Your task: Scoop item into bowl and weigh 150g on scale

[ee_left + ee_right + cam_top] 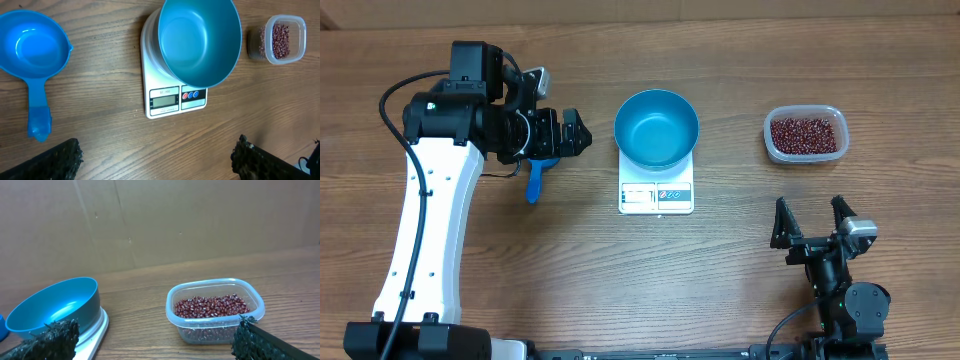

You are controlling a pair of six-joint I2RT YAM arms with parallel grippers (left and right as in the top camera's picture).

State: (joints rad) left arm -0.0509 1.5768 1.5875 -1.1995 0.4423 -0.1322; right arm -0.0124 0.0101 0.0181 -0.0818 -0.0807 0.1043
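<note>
the step in hand looks like picking up the scoop (35, 65), which lies on the surface to the left of the scale (656, 190) with its cup toward the far edge and its handle pointing toward the near edge. the left pincer (570, 131) hangs spread wide above it, holding nothing. to do this well, i would bring that pincer down across the thin handle rather than the cup, close squarely so the scoop cannot twist, and keep the cup level for carrying.

the bowl (656, 127) sits on the scale, covering its far part, and looks empty. the beans (806, 135) are all in the clear tub (805, 134), well to the right of the scale (a fair reach across for the left arm). the right pincer (811, 221) waits wide and empty, nearer than the tub.

from overhead the left arm hides most of the scoop; only the handle shows. the scale's display is too small to read. the left wrist view cuts off the pincer fingers (60, 160) at the frame's bottom.
</note>
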